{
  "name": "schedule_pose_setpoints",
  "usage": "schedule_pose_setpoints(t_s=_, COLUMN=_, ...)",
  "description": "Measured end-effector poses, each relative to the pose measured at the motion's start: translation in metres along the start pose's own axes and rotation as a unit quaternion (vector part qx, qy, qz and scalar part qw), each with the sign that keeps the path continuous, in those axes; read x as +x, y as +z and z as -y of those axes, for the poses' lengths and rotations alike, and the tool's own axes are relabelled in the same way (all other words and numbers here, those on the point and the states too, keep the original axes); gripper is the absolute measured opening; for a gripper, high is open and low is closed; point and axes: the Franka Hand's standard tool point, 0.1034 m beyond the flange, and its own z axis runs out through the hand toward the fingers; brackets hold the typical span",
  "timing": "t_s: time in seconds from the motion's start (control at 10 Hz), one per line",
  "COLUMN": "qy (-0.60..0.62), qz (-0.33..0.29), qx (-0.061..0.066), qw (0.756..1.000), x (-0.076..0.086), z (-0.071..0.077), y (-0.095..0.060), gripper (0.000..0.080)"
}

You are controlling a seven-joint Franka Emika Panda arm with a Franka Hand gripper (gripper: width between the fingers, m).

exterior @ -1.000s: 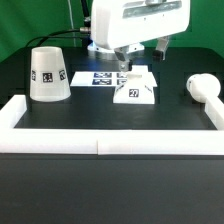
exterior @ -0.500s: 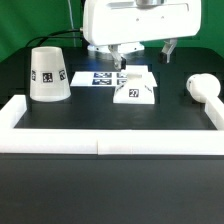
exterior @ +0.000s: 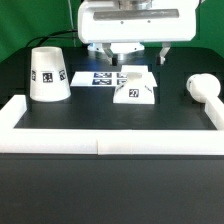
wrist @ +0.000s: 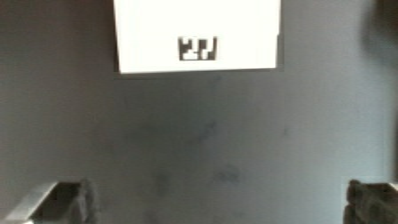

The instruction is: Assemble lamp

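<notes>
1. The gripper (exterior: pixel 140 52) hangs with jaws spread wide, gripping nothing; bare table (wrist: pixel 214 140) lies between its fingertips (wrist: pixel 57 200).
2. The lamp's base (exterior: pixel 134 88) stands near, untouched.
3. Shade (exterior: pixel 48 75) and bulb (exterior: pixel 203 88) flank the base, well apart.
4. A white rail (exterior: pixel 100 147) edges the table's front and sides.

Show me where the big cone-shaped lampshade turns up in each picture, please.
Exterior view: the lampshade stands on the black table at the exterior view's left, apart from the other white parts.
Wrist view: not in it.
Shared landmark: the open gripper; its two fingers show in both views.
</notes>
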Motion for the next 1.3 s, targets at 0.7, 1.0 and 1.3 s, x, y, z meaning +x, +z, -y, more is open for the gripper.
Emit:
schedule_pose_setpoints(t_s=0.7, qy=-0.001, qz=0.001, qx=0.002, qw=1.0, x=-0.008, z=-0.006, y=0.005, gripper=0.07)
schedule_pose_setpoints(t_s=1.0, qy=-0.005, qz=-0.012, qx=-0.001, qw=1.0, x=-0.038, z=-0.01, y=0.016, gripper=0.07)
schedule_pose_setpoints(t_s=1.3, qy=-0.008, qz=-0.012, qx=-0.002, qw=1.0, x=-0.05, z=-0.011, y=0.023, gripper=0.07)
